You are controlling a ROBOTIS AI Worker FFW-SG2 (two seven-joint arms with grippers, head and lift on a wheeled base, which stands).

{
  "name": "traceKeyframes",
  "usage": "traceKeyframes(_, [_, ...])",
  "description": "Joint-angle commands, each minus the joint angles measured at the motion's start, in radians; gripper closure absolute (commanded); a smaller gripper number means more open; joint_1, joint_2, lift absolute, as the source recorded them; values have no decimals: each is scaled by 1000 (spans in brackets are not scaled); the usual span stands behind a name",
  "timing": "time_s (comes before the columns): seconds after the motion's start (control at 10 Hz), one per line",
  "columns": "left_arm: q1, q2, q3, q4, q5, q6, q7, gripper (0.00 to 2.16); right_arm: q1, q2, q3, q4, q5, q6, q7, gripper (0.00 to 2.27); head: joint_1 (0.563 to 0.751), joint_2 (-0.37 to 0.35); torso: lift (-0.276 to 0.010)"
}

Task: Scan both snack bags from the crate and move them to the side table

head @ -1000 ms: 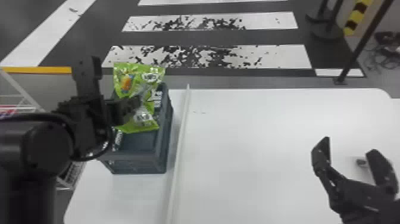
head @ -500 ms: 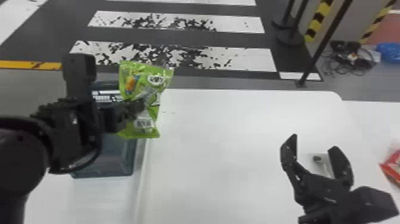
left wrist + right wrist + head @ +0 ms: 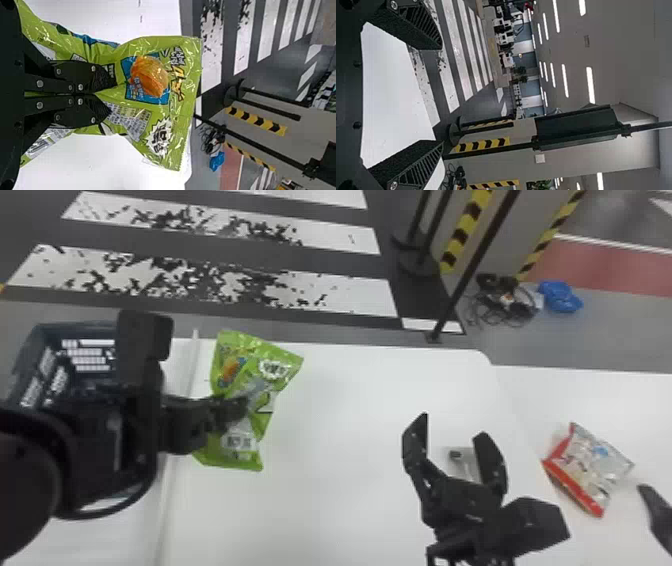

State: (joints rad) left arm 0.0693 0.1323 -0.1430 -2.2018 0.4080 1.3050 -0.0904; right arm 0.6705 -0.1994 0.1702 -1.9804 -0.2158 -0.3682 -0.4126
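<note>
black two-fingered left gripper (image 3: 240,407) clamped mid-body on green plastic snack bag (image 3: 280,367), likely for balance | black right gripper (image 3: 453,427) apart, likely idle

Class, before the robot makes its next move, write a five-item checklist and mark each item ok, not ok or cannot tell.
1. Left gripper shut on the green snack bag: ok.
2. Green snack bag out of the crate: ok.
3. Green snack bag scanned: cannot tell.
4. Green snack bag at the side table: not ok, it is over the white table beside the crate.
5. Red-and-silver snack bag on the side table: ok.
</note>
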Motion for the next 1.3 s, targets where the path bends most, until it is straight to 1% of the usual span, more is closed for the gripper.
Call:
traceKeyframes(0.0, [-14, 4, -50, 88, -14, -5, -42, 1892, -2, 0, 0, 0, -5, -7, 0, 76, 695, -253, -29])
traceKeyframes(0.2, [-14, 3, -116, 172, -80, -29, -94, 1889, -12, -5, 0, 2, -28, -19, 6, 76, 695, -289, -29])
traceKeyframes(0.3, [-14, 3, -150, 194, -126, -39, -114, 1889, -26, -8, 5, 5, -30, -19, 11, 76, 695, -307, -29])
traceKeyframes(0.4, [-19, 0, -178, 226, -143, -66, -135, 1892, -29, -9, 9, 5, -30, -19, 12, 76, 695, -318, -29])
traceKeyframes(0.6, [-45, -7, -222, 294, -160, -94, -189, 1889, -29, -11, 11, 3, -30, -19, 12, 76, 695, -337, -29])
traceKeyframes(0.7, [-55, -7, -251, 330, -179, -115, -213, 1889, -28, -11, 14, 2, -30, -19, 14, 76, 695, -350, -29])
traceKeyframes(0.9, [-59, -7, -296, 387, -192, -164, -249, 1889, -32, -11, 17, 2, -30, -19, 14, 76, 695, -350, -29])
traceKeyframes(1.1, [-57, -7, -351, 433, -219, -223, -275, 1889, -37, -11, 28, 2, -30, -19, 14, 76, 695, -350, -29])
traceKeyframes(1.2, [-60, -16, -368, 461, -233, -253, -292, 1889, -39, -11, 29, 0, -28, -19, 14, 76, 695, -350, -29])
